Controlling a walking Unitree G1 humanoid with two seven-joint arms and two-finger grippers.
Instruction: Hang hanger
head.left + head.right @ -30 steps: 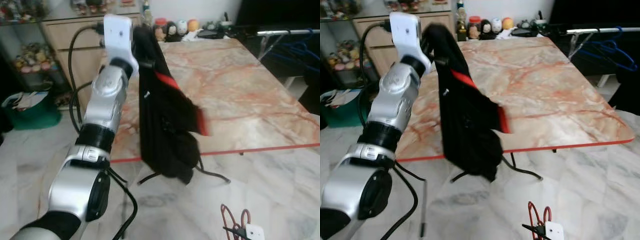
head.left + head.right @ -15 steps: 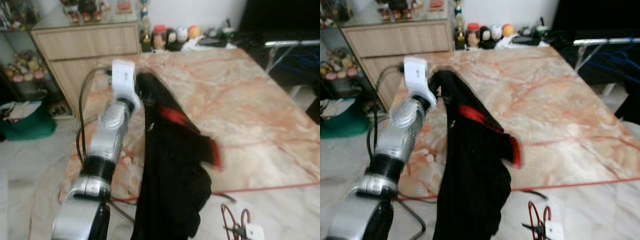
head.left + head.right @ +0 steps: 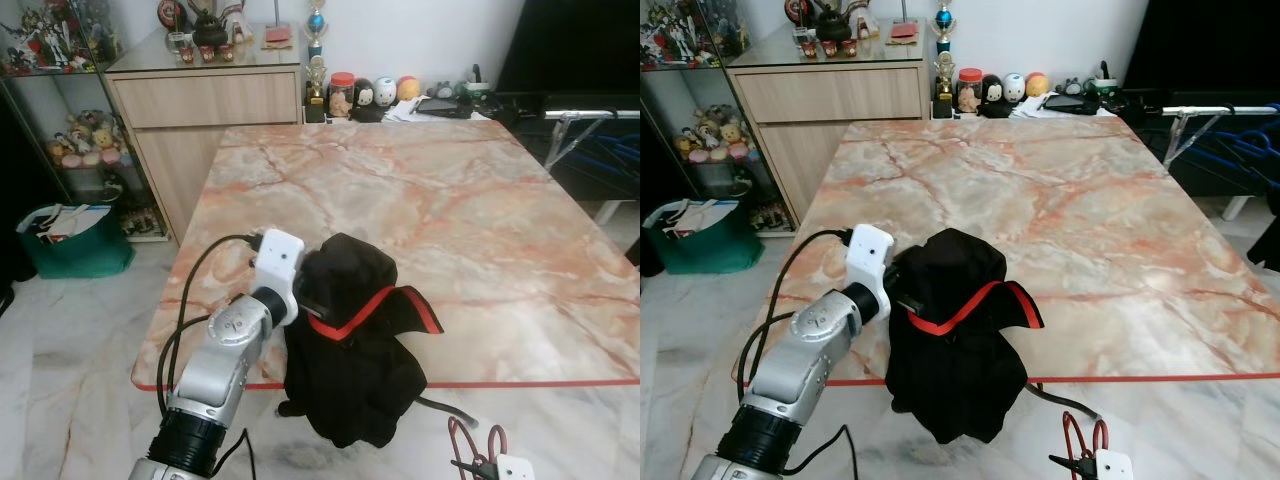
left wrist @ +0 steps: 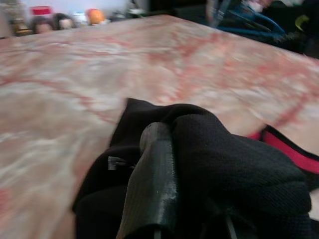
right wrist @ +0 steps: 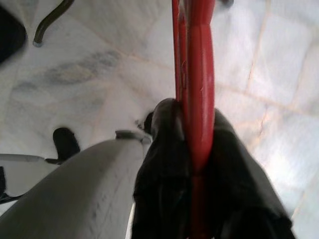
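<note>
My left gripper (image 3: 305, 290) is buried in a black garment (image 3: 355, 370) with red trim, and my fingers are clamped on the cloth at its top. The garment hangs from that grip over the near edge of the marble table (image 3: 480, 220), its lower folds dangling below the red-edged tabletop towards the floor.

My left wrist view brings the grip close: one black finger (image 4: 152, 184) lies pressed into the dark knit, with a strip of the red trim (image 4: 284, 149) off to the side and the marble beyond. My head views give the wider picture, with my silver left arm (image 3: 225, 355) reaching up to the table's corner.

My right gripper (image 5: 192, 164) hangs low near the floor, its fingers closed around a red hanger (image 5: 197, 84); the right wrist view shows the red bars pinched between the two pads above pale floor tiles (image 5: 89, 79). From my head the hanger (image 3: 470, 445) shows as thin red loops at the lower edge.

No readable writing shows on anything.
</note>
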